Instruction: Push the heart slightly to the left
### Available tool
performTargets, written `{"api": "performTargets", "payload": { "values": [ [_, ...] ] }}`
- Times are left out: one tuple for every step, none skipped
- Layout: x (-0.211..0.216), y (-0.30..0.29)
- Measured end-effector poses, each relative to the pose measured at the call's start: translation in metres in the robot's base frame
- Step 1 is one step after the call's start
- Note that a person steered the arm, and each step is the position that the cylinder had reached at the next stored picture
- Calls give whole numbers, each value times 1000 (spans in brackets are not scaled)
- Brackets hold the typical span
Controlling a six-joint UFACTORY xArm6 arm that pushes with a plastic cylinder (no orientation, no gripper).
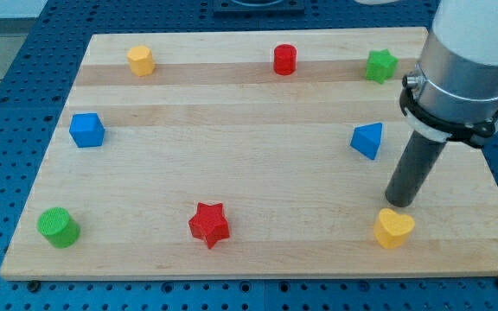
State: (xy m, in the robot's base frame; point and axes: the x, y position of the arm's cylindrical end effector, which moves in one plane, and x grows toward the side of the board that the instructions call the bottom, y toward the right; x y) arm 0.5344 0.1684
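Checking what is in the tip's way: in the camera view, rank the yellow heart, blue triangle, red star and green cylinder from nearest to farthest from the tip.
Measured from my tip:
1. yellow heart, just below it, at the view's bottom right.
2. blue triangle, above and slightly left.
3. red star, bottom centre.
4. green cylinder, bottom left corner.

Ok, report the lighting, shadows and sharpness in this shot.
Camera view: even, soft light, no glare on the board; blocks like the red star cast only faint shadows; my tip by the yellow heart is sharp; the pale arm housing at the view's top right looks washed out.
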Motion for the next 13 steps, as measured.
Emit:
{"api": "performTargets", "payload": {
  "values": [
    [0, 0],
    [1, -10],
    [23, -15],
    [30, 38],
    [44, 47],
    [62, 6],
    [30, -35],
    [17, -77],
    [23, -45],
    [41, -18],
    [68, -54],
    [72, -123],
    [72, -220]
  ]
}}
